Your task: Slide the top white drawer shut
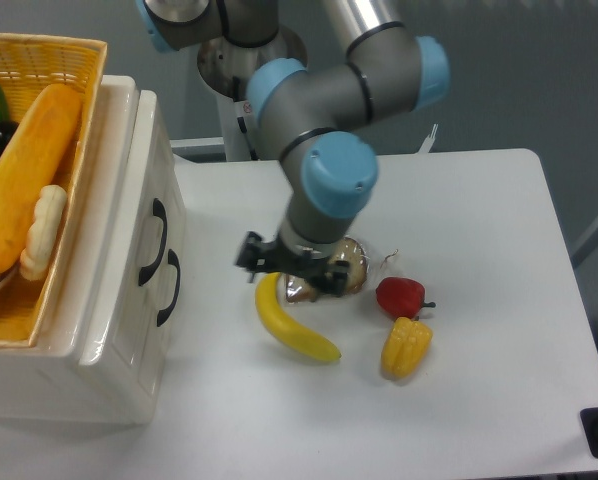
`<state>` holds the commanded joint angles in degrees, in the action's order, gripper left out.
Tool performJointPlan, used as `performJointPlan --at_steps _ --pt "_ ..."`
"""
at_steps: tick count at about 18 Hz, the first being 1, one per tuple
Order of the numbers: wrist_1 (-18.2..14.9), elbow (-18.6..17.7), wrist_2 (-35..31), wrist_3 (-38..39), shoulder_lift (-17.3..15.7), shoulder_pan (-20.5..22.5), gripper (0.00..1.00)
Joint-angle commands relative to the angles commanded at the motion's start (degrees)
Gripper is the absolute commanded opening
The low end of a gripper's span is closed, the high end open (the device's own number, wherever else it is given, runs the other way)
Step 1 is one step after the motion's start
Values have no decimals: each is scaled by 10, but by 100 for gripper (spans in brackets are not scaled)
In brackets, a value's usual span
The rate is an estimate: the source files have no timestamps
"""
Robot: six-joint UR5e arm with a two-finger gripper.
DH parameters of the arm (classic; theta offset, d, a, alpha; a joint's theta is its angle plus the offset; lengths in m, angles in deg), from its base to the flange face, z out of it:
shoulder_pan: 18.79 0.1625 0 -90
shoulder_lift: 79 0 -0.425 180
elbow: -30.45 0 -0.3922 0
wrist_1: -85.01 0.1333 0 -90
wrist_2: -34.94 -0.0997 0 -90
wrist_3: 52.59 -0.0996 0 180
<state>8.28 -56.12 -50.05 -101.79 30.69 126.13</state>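
The top white drawer (155, 190) is the upper cream-white front of the cabinet at the left, with a black curved handle (155, 241). The lower white drawer front (144, 340) has its own black handle (169, 288) just below. The two fronts look nearly level; I cannot tell how far the top one stands out. My gripper (297, 283) points down over the table to the right of the cabinet, apart from the drawer, beside a banana (287, 325) and a shiny wrapped item (351, 272). Its open fingers show below the wrist.
A woven yellow basket (67, 62) with toy food sits on top of the cabinet. A red pepper (400, 297) and a yellow pepper (406, 346) lie right of the banana. The arm's base (249, 60) stands at the back of the table.
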Motion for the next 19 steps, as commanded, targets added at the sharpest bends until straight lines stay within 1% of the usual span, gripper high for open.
performJointPlan --at_steps 5,7,10,13,16,19 --pt "4 -1 -4 -107 -11 52 100" --pt "4 -6 -27 -135 -20 73 100" --pt "3 -10 -68 -157 -36 100 100" --pt "-1 -11 -65 -193 -54 132 100" --pt "-4 -11 -60 -227 -67 153 100" --pt "-3 -11 -54 -235 -69 157 100"
